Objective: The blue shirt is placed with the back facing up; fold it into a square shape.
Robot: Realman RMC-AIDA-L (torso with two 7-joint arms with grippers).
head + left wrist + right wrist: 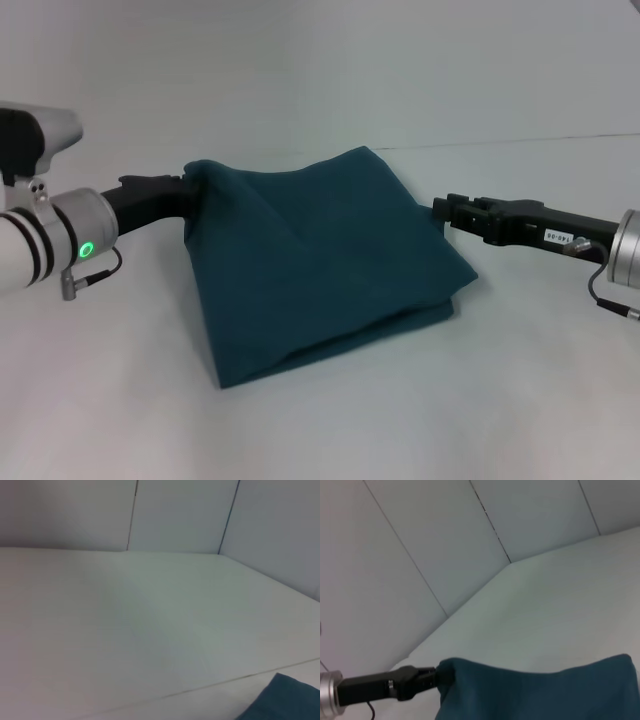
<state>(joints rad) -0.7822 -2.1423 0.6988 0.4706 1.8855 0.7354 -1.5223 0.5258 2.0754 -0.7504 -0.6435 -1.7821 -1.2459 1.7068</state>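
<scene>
The blue shirt [320, 270] is a dark teal fold of fabric with its plain side showing. Its front edge rests on the white table [120, 400] and its far edge is held up at the left by my left gripper. My left gripper [186, 192] is shut on the far left corner, where the cloth bunches around its tip. My right gripper [440, 212] is part open at the right edge. In the right wrist view the shirt [545, 695] stretches away to the left gripper [432, 677]. The left wrist view catches only a corner of the shirt [285, 700].
The white table runs on all around the shirt. Pale wall panels [445, 540] rise behind its far edge. A thin seam line [520, 142] crosses the tabletop behind the right arm.
</scene>
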